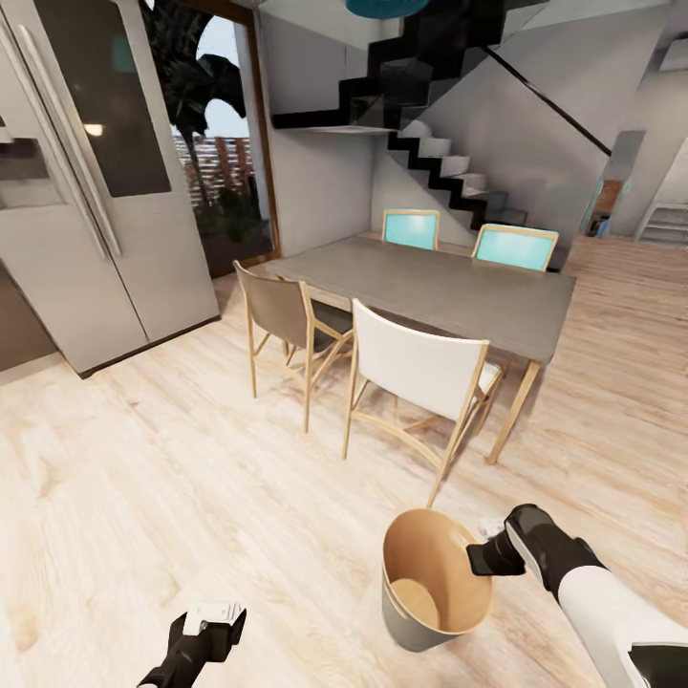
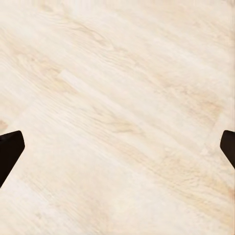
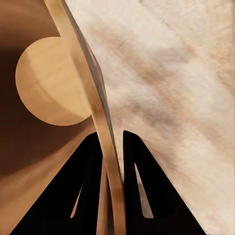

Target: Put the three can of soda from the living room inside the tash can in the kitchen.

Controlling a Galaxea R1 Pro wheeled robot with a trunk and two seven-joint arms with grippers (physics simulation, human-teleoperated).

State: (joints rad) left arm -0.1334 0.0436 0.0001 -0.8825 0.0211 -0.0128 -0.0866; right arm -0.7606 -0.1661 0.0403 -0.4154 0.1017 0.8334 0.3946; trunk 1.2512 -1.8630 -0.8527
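The trash can (image 1: 409, 626), pale grey outside and brown inside, hangs tilted low over the wooden floor at the lower right of the head view. My right gripper (image 1: 481, 557) is shut on its rim, one finger inside and one outside. The right wrist view shows the rim (image 3: 93, 98) pinched in that gripper (image 3: 112, 139), and the bucket's round bottom (image 3: 49, 83) is bare. My left gripper (image 1: 212, 619) is open over bare floor, its fingertips (image 2: 10, 149) wide apart with nothing between them. The soda cans are out of view.
A tall steel fridge (image 1: 96, 191) stands at the left. Ahead is a grey dining table (image 1: 449, 287) with a white chair (image 1: 420, 368), a brown chair (image 1: 282, 311) and two teal chairs (image 1: 411, 227). Stairs (image 1: 430, 124) rise behind. Open wood floor (image 1: 191, 459) lies in front.
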